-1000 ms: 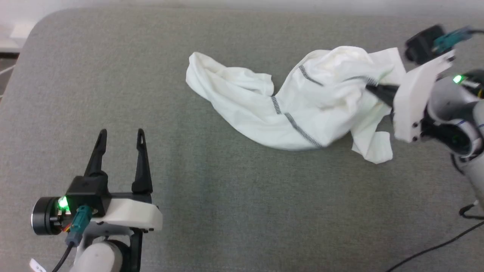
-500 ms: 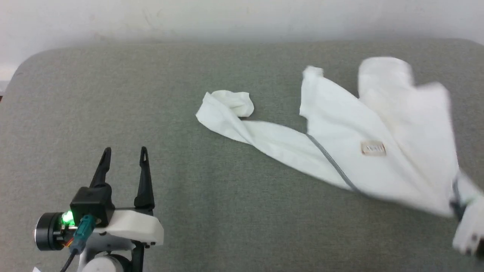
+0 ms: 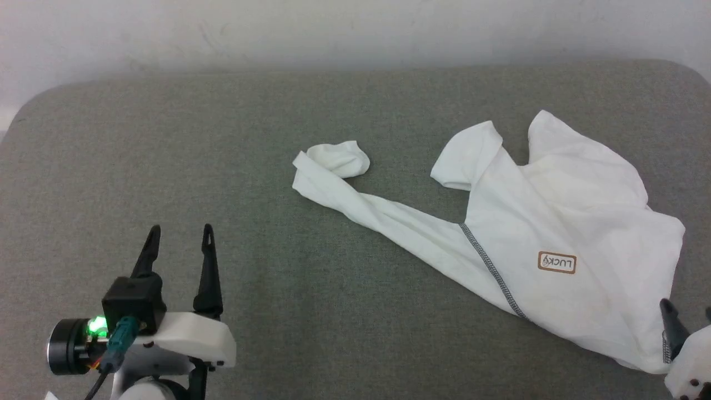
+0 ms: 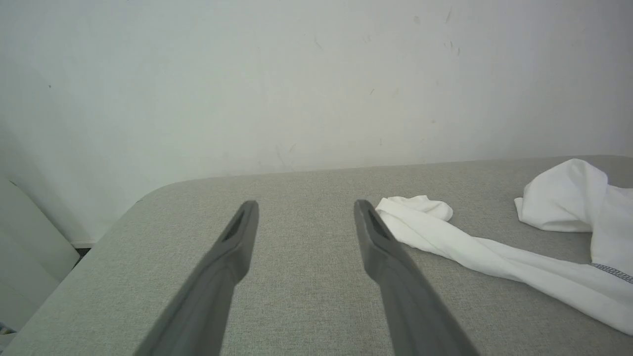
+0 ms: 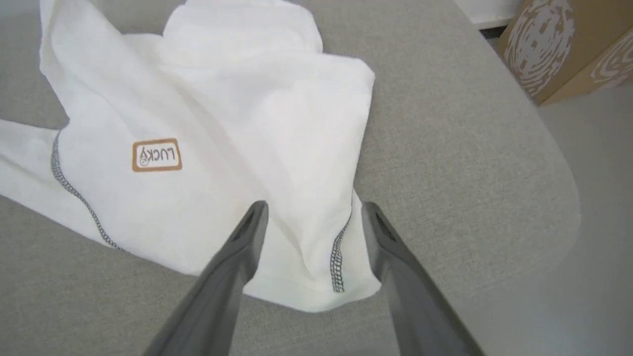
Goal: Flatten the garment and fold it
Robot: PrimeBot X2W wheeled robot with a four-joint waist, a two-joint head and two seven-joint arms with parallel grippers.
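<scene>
Since a second ago the right gripper (image 5: 315, 206) has let go: it was pinching a bunched heap of the garment (image 3: 555, 222) farther out on the surface, and now its two dark fingers (image 5: 237, 257) stand spread with nothing between them held. The cloth has been drawn out toward the robot's right and lies opened up. The head camera has also shifted, so part of the change in framing is its own.

In the right wrist view, the spread fingers hang over the near corner of the shirt. A short grey stitched seam (image 5: 338, 257) lies in the gap between them, and the cloth rests slack on the grey padded table (image 3: 222, 139). Beyond that corner the white body of the garment spreads in broad, soft folds. The brown-outlined logo (image 3: 556, 263) faces up and reads upside down from the robot's side. A diagonal grey shoulder seam (image 3: 491, 266) runs beside it. From there one long sleeve (image 3: 377, 214) stretches toward the middle of the table, and its cuff (image 3: 339, 158) is curled over on itself. A second flap of cloth (image 3: 466, 161) is folded over at the far edge of the body.

The left gripper (image 3: 180, 228) hovers well apart from the shirt at the near left, with its fingers also spread and empty. The sleeve's cuff lies ahead and to its right. A pale wall (image 3: 333, 28) stands behind the table, and a cardboard box (image 5: 568, 44) stands on the floor past its right corner.
</scene>
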